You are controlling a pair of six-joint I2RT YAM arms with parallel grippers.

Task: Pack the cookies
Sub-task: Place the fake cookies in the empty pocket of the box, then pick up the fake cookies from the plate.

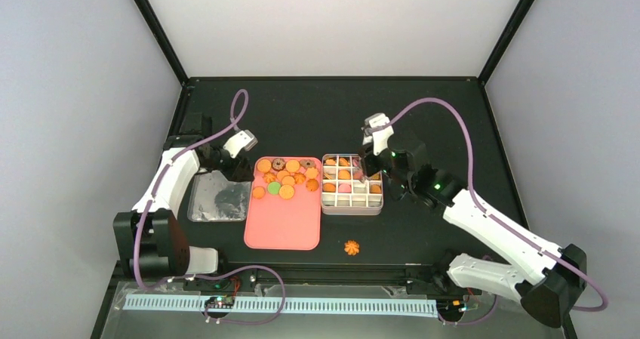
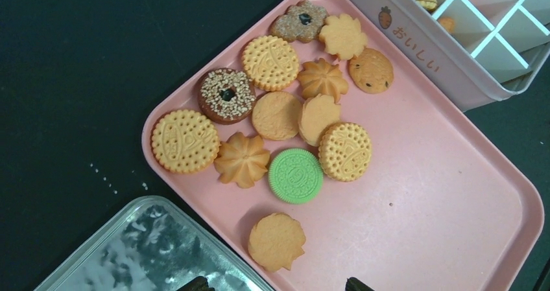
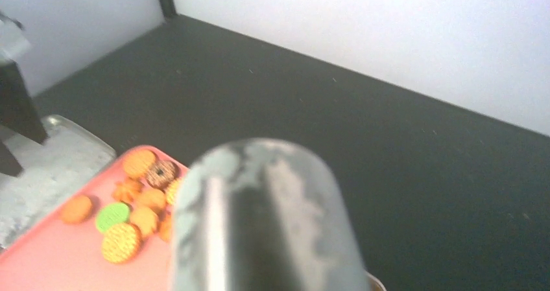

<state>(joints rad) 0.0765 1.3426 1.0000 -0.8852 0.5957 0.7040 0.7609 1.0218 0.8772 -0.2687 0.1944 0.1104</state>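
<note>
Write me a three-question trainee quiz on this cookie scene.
1. True or false: the green cookie lies on the tray.
2. Fill in: the right gripper is above the ___.
3. Where is the stray swirl cookie? A) on the table, on the near side of the compartment box B) on the tray C) stacked on the green cookie

Key: 1 true. 2 compartment box. 3 A.
</note>
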